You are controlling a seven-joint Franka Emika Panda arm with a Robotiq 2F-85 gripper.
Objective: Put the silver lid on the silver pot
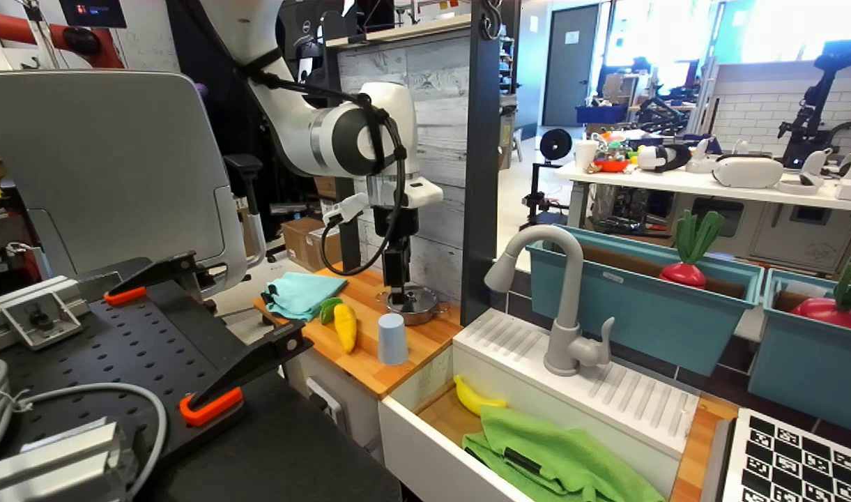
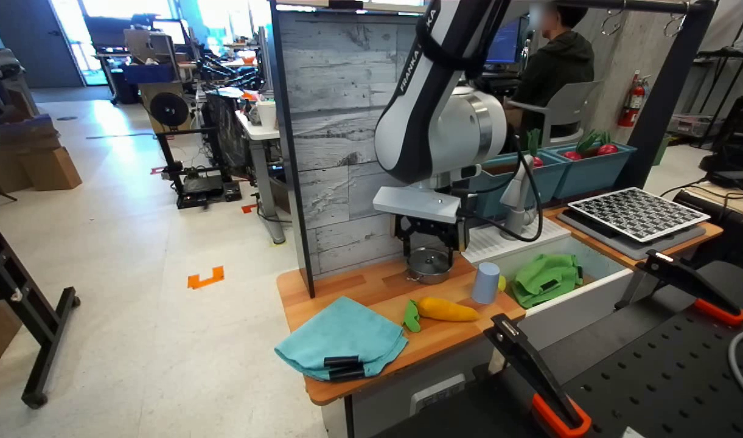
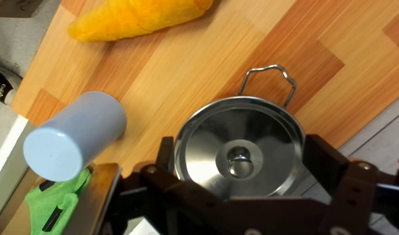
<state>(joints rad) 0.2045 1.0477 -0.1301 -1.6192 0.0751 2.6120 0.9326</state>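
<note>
Jaws spread wide, straddling the silver lid [image 3: 240, 147]; from here I can't tell if either side touches. Lid's round, no long axis, right between them. Looks seated on the silver pot [image 2: 430, 278], on the counter [image 2: 371, 286]. Likely next: straight up.

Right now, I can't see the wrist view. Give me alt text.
A round silver metal lid sits on a silver metal pot, straddled by a black gripper. At left, a pale blue cylindrical cup; at top, a tapered yellow toy.
</note>
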